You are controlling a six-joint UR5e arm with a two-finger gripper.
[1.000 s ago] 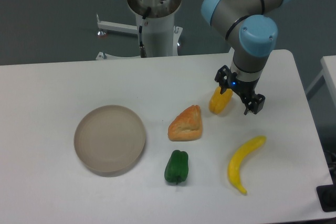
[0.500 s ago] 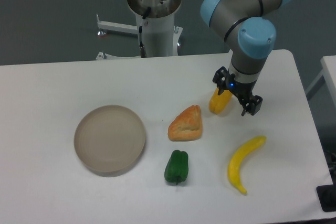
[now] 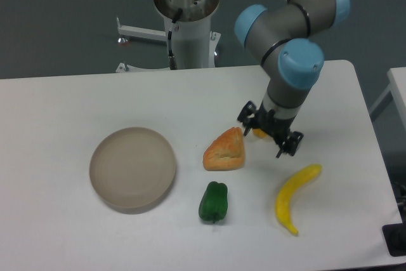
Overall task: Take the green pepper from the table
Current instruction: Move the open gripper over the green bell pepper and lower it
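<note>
The arm (image 3: 285, 26) has matte grey cylindrical links and joints capped in light blue, with a polished silver tube above. Its black gripper (image 3: 270, 130) has dark jaws. A white pedestal base (image 3: 188, 33) carries a black cable.

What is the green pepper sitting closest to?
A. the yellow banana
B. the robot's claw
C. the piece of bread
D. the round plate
C. The green pepper lies on the table just below the piece of bread, while the banana, the plate and the gripper are all farther away.
</note>
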